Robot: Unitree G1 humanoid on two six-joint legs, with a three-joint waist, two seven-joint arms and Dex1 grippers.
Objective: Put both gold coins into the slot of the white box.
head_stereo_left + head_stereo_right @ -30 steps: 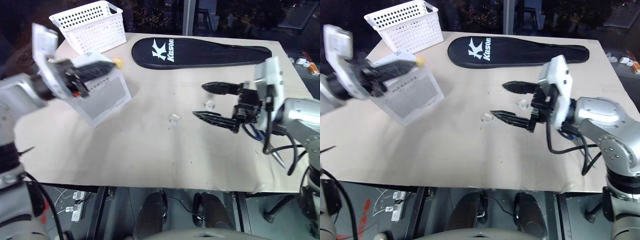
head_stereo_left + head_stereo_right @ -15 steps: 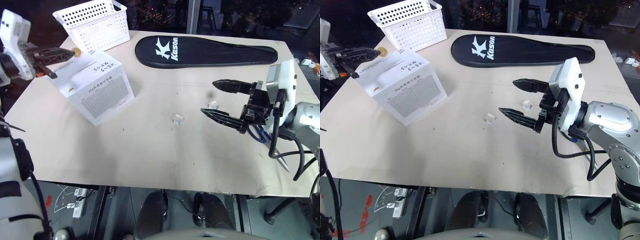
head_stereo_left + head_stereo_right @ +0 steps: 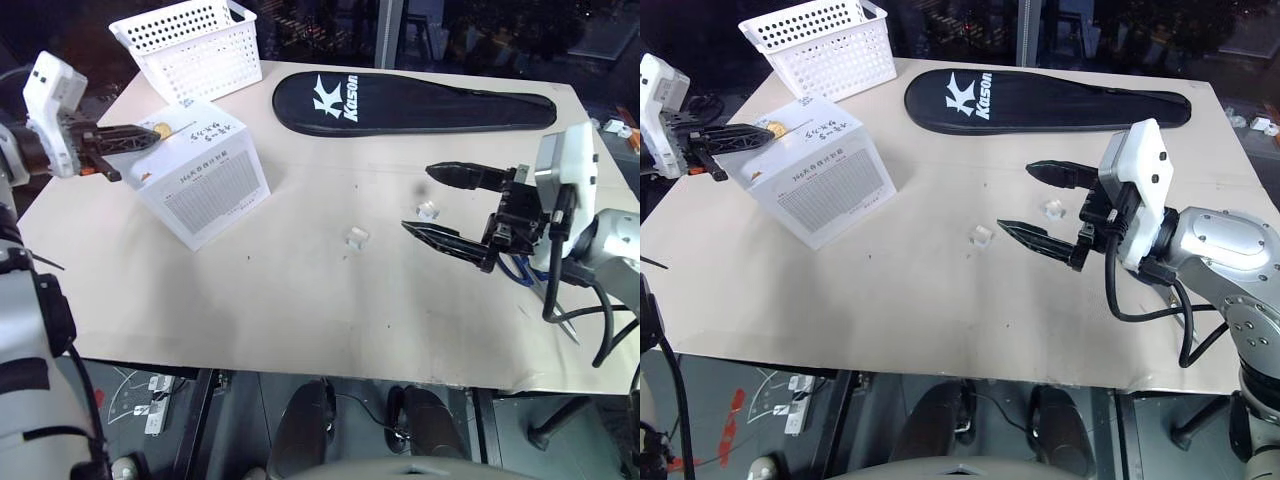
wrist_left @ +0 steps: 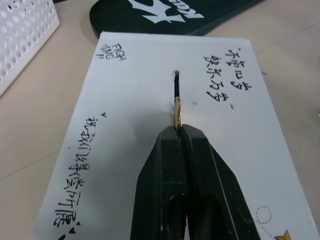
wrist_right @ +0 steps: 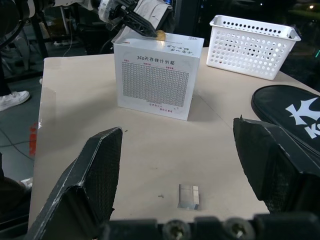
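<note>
The white box (image 3: 200, 185) stands at the table's left, its top covered in handwriting and cut by a thin dark slot (image 4: 176, 86). My left gripper (image 4: 178, 131) reaches in over that top from the left and is shut on a gold coin (image 4: 177, 112). The coin is held edge-on, in line with the slot and at its near end; whether it touches the box I cannot tell. The same gold coin (image 3: 158, 129) glints at the black fingertips. My right gripper (image 3: 418, 198) hovers open and empty over the table's right half, far from the box.
A white perforated basket (image 3: 190, 45) sits behind the box. A black racket bag (image 3: 410, 100) lies along the far edge. Two small clear plastic pieces (image 3: 356, 237) (image 3: 428, 210) rest mid-table near the right gripper. Blue-handled scissors (image 3: 515, 268) lie under the right arm.
The left gripper, keeping the coin, swung out to the left and then came down toward the box's top. The right arm has moved a little to the right. The view itself has shifted.
</note>
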